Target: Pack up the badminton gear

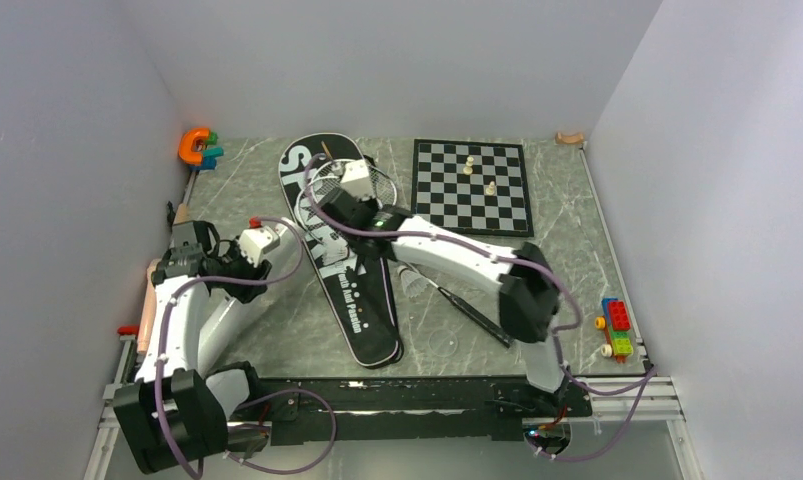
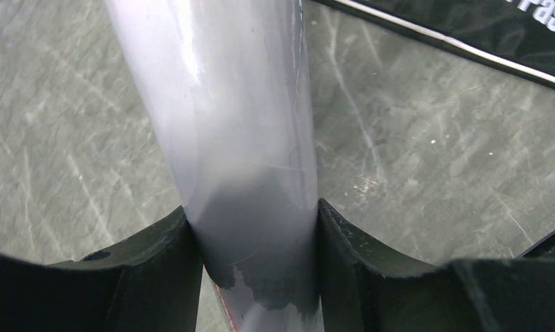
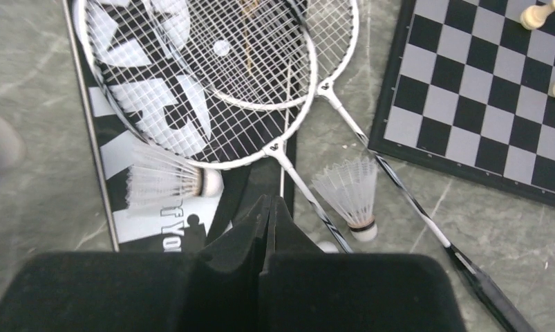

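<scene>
Slippage is the main risk now. The left gripper (image 2: pixel 252 228) is clenched on the tube (image 2: pixel 240 124). Its two black fingers (image 2: pixel 157 256) press the round, glossy wall from both sides. Such a smooth curved surface can turn or slide between the pads if the arm tilts quickly, and I judge that a too strong squeeze could dent the wall. The tube looks long, so its far end could sweep against the racket bag (image 2: pixel 482 28), whose edge lies near at the upper right of the left wrist view.

The right gripper (image 3: pixel 267 214) hangs low over the two rackets (image 3: pixel 212 104), its fingers pressed together with nothing visible between them. A careless descent could catch the strings or push away the light shuttlecocks. One (image 3: pixel 167 183) lies on the bag and one (image 3: pixel 350 197) on the table (image 3: pixel 25 138) between the racket shafts.

The tube is over the table, just beside the bag. Its long axis runs from between the fingers toward the top of the wrist picture, leaning slightly to the left. Both ends are out of view, so I cannot tell which way the mouth points.
</scene>
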You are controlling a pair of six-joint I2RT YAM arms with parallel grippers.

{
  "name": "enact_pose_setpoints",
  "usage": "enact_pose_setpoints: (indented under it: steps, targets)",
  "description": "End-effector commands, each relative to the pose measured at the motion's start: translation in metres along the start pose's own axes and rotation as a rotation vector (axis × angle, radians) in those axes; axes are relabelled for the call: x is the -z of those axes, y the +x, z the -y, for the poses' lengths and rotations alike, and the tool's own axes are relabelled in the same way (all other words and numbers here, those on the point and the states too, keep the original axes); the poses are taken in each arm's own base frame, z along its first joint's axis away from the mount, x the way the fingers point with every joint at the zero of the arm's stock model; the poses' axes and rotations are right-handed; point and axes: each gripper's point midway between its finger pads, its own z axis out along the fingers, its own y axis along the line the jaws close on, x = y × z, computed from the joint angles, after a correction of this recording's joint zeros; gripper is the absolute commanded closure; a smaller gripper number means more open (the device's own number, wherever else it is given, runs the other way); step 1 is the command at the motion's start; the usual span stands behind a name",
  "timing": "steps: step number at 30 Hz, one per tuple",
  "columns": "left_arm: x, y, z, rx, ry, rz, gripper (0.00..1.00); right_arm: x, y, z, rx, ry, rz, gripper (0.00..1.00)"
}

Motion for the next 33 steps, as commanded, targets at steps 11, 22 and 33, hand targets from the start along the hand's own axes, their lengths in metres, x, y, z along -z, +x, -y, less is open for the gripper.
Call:
enact_pose_setpoints:
  steps: [11,22,33]
  targets:
    - [-0.005,-0.017,-0.012,-0.027,-0.031,0.05,0.81,0.026,-0.029,0.021,-0.167,-0.129,0.044,0.24]
    - [-0.005,0.011,-0.056,0.128,-0.118,0.01,0.87,-0.003,-0.025,-0.058,-0.066,-0.091,0.013,0.19]
    - [-0.001,0.013,-0.053,0.096,-0.093,0.026,0.89,-0.033,0.004,-0.08,-0.031,-0.087,-0.02,0.23]
